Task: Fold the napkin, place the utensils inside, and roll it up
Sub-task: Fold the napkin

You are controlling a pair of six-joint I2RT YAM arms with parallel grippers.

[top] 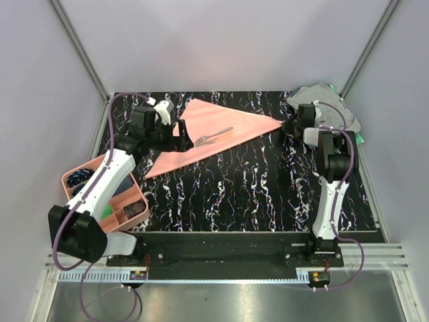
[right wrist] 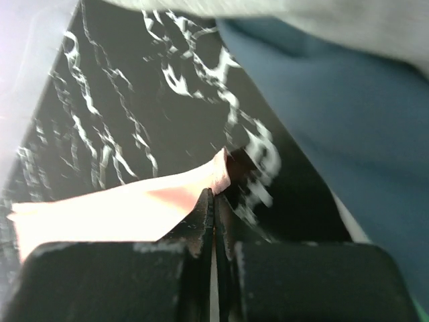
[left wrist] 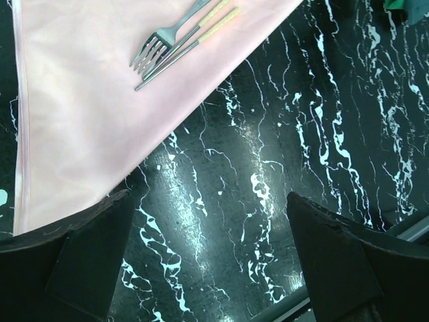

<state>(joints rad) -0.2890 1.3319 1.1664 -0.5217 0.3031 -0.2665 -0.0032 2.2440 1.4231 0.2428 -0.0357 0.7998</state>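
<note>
The napkin [top: 242,125], thin, limp and slightly slick, lies folded in a triangle at the table's [top: 255,194] eleven o'clock, with the utensils [top: 216,136] loose on it and liable to slide. The right jaws pinch its three-o'clock tip, a sound hold. The left jaws hang spread over its nine-o'clock edge.

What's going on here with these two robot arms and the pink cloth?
The napkin lies folded into a triangle on the black marbled table. The utensils, a fork and a pair of sticks, rest on top of it. The right gripper is pinched shut on the napkin's right-hand corner. The left gripper hangs open at the napkin's left end, holding nothing. Rolling has not begun.
</note>
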